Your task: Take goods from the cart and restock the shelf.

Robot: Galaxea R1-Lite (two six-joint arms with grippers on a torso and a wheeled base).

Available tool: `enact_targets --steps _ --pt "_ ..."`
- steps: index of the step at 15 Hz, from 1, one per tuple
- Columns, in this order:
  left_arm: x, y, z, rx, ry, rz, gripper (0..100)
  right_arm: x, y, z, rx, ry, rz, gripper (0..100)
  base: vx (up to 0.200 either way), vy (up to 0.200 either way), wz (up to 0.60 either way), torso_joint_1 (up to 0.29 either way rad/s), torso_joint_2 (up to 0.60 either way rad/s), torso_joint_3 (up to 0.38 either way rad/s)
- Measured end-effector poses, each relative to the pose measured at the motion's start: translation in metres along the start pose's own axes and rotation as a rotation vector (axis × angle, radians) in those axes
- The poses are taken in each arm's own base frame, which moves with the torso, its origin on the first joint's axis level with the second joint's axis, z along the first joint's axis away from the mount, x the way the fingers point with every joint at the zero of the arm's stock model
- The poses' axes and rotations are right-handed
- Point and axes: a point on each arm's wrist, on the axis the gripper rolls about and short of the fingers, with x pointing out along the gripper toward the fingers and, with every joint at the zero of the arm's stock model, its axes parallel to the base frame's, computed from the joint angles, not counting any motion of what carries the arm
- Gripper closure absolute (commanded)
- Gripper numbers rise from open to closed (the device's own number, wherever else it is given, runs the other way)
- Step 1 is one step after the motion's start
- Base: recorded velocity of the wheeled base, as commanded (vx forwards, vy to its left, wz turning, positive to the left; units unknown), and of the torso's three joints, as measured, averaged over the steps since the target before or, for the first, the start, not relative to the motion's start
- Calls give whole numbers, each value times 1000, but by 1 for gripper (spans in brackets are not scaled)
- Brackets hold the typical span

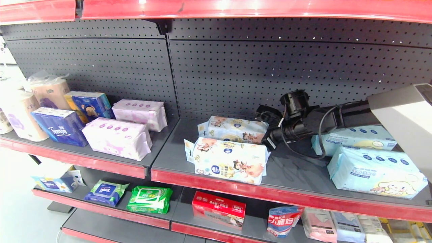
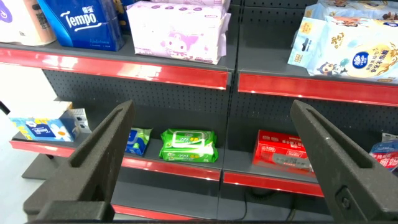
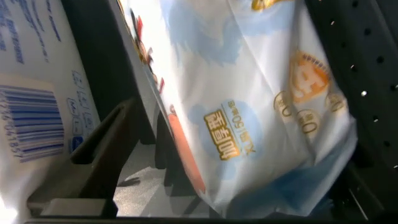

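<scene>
Placing step, I'd say: my right claw (image 1: 266, 128) is deep in on the dark grey metal shelf with the red front lip (image 1: 303, 199). Its fingers look spread loosely around the white cartoon-printed soft plastic tissue pack (image 1: 233, 129), which lies at the back, right behind its twin pack (image 1: 229, 161). My left claw (image 2: 212, 106) hangs wide open and empty, facing the lower shelves, so next up is probably a straight pull-back without dragging the pack, then fetching more stock.

Black right arm (image 1: 341, 116), looping black cable (image 1: 300, 152)
</scene>
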Motion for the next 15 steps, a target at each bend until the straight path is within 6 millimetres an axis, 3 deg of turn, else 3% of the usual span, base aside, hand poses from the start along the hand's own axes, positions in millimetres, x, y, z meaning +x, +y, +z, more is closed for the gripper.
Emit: enact_targets --steps 10,15 --pt "0 0 0 0 0 0 0 -1 -2 1 26 -6 -7 0 0 0 0 0 0 0" --pt "0 0 0 0 0 0 0 -16 -3 -3 43 2 -17 0 0 0 0 0 0 0"
